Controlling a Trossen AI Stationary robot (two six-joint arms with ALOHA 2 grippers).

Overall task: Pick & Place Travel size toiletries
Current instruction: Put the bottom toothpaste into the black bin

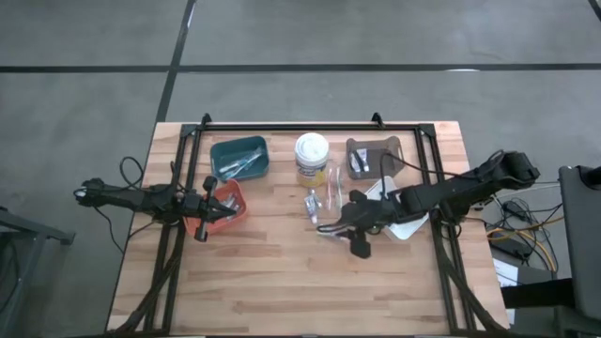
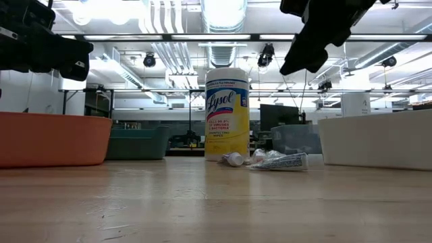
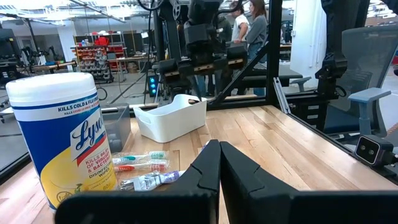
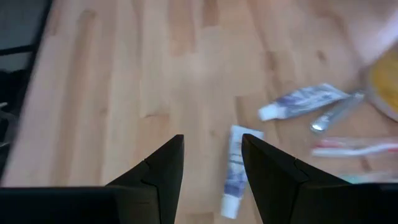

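dark right gripper (image 4: 211,158) hangs jaws narrowly parted over a small white-and-blue squeeze tube (image 4: 234,171) lying flat on the wooden counter (image 4: 124,93); descend straight, straddling its width. left gripper (image 3: 219,163), jaws closed, waits over the orange bin (image 1: 225,202).

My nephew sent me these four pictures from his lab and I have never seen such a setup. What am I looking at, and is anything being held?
Two robot arms work at a wooden table. One picture looks straight down, one looks level across the tabletop, and two come from cameras on the arms' wrists. The left gripper, fingers shut and empty, hangs over an orange bin. The right gripper is open above a small tube, holding nothing. Near a white wipes tub lie more tubes and toothbrushes. A teal bin, a grey bin and a white bin also stand there.
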